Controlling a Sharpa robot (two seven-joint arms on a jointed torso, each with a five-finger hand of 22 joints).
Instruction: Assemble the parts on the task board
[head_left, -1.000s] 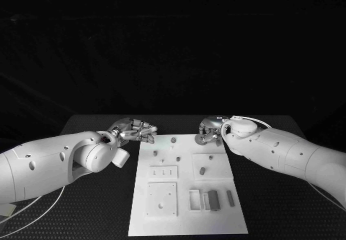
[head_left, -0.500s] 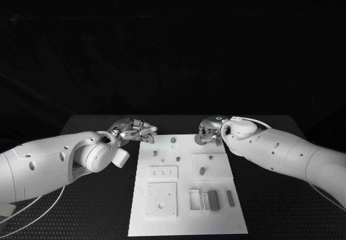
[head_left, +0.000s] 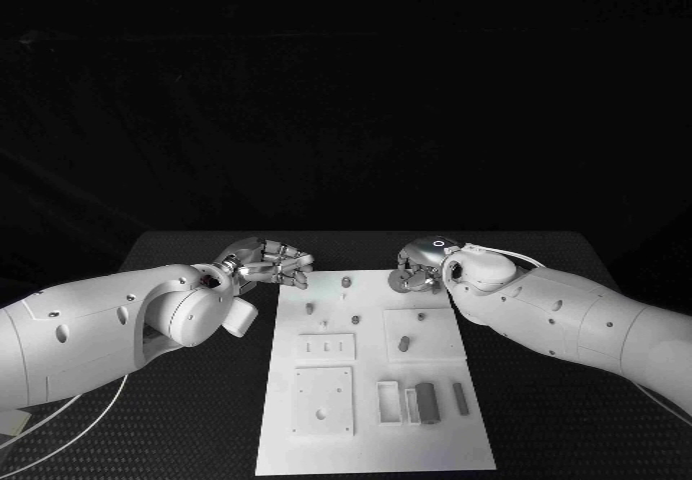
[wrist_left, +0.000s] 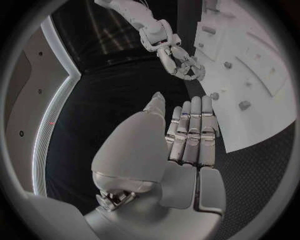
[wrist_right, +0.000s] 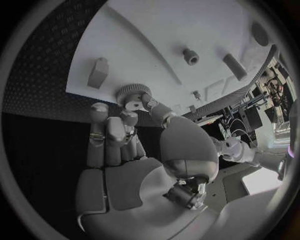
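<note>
At the far right corner of the task board (head_left: 433, 440), the right hand (head_left: 420, 268) is seen with its fingertips (wrist_right: 131, 102) closed round a small knurled round part (wrist_right: 132, 91) — the wrist view shows it pinched right at the board's edge. Whether the part sits on the board or is lifted clear of it cannot be told. Beside the board's far left corner, the left hand (head_left: 271, 262) is held over the black table (head_left: 173, 420), fingers straight and pressed together, grasping nothing. Further in on the board, small pegs (head_left: 353, 318) are spread about; nearer the robot lie two square plates (head_left: 325, 398) and a row of open trays and bars.

The grip looks shallow, taken at the fingertips only. A slip is judged the main risk — the round part could roll off the edge onto the table. A tilted part could also jam when seated.
</note>
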